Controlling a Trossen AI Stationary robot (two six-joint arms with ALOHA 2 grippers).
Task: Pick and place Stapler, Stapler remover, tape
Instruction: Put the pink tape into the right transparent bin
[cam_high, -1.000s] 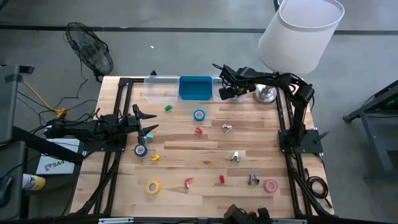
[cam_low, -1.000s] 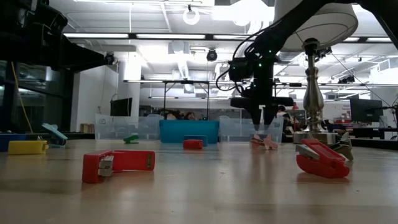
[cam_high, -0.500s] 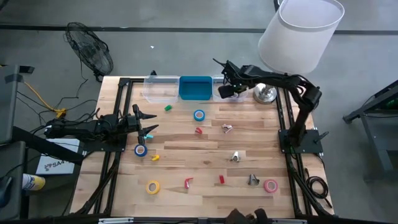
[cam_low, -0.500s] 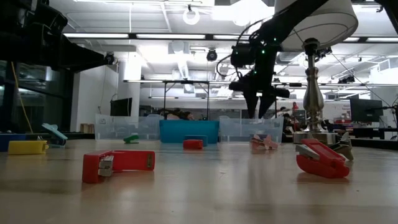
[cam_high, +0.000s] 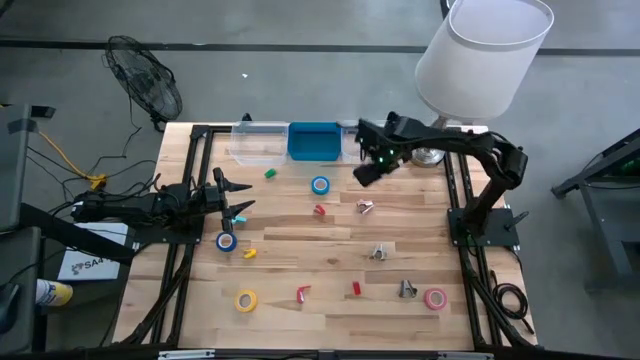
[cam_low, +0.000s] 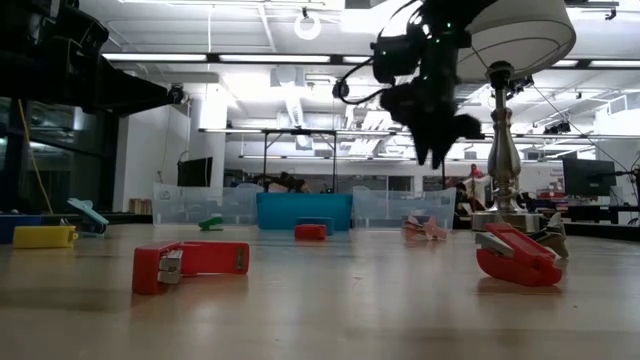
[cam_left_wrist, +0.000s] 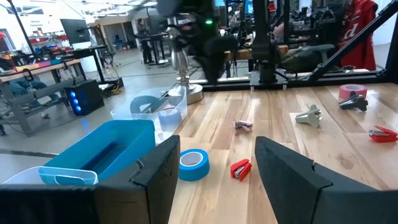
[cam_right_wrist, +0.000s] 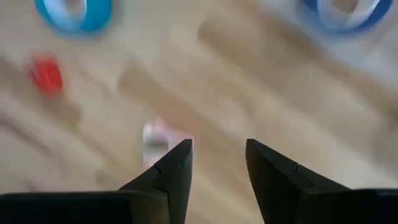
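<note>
My right gripper (cam_high: 361, 175) (cam_low: 437, 152) hovers open above the table's far part, just beyond the pink stapler remover (cam_high: 366, 206) (cam_right_wrist: 155, 140), which lies on the wood. A blue tape roll (cam_high: 320, 185) (cam_left_wrist: 193, 163) and a small red stapler (cam_high: 320, 210) (cam_left_wrist: 240, 168) lie left of it. Other tape rolls lie flat: blue (cam_high: 226, 241), yellow (cam_high: 246, 299), pink (cam_high: 435, 298). Two more red pieces (cam_high: 303, 293) (cam_high: 356, 288) lie near the near edge. My left gripper (cam_high: 245, 199) (cam_left_wrist: 214, 174) waits open at the table's left side.
A blue bin (cam_high: 314, 140) sits between clear bins (cam_high: 258, 142) at the far edge. A lamp with a white shade (cam_high: 484, 55) stands at the far right corner. Grey pieces (cam_high: 378, 252) (cam_high: 405, 289), a green block (cam_high: 270, 173) and a yellow block (cam_high: 248, 253) lie scattered.
My right gripper has swung from over the bins at the far edge toward the near edge, out over the table toward the pink stapler remover, and has tipped as it went. The things on the table have stayed in place.
</note>
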